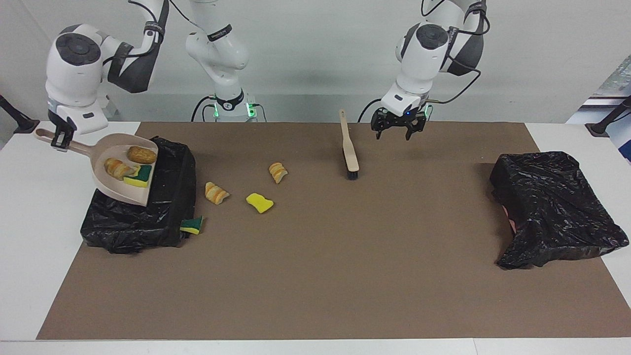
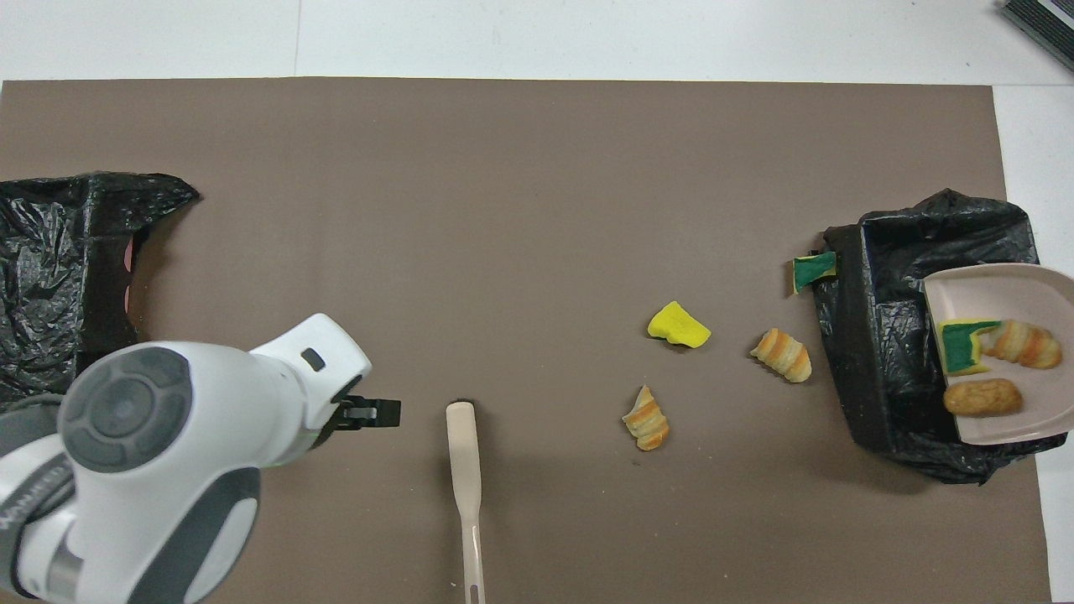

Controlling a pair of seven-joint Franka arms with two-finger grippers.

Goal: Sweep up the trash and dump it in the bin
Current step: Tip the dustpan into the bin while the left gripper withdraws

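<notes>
The right gripper (image 1: pixel 60 140) pinches the dustpan (image 1: pixel 125 180) handle, its fingers closed on it, over the black-lined bin (image 1: pixel 135 217). To dump cleanly, tip the pan's open lip lower until its three trash pieces (image 1: pixel 129 165) slide inside the bin's rim. Four more pieces (image 1: pixel 259 202) lie on the bench beside the bin. The left gripper (image 1: pixel 398 129), fingers wide, hangs beside the brush (image 1: pixel 349 148); nothing blocks the pour.
</notes>
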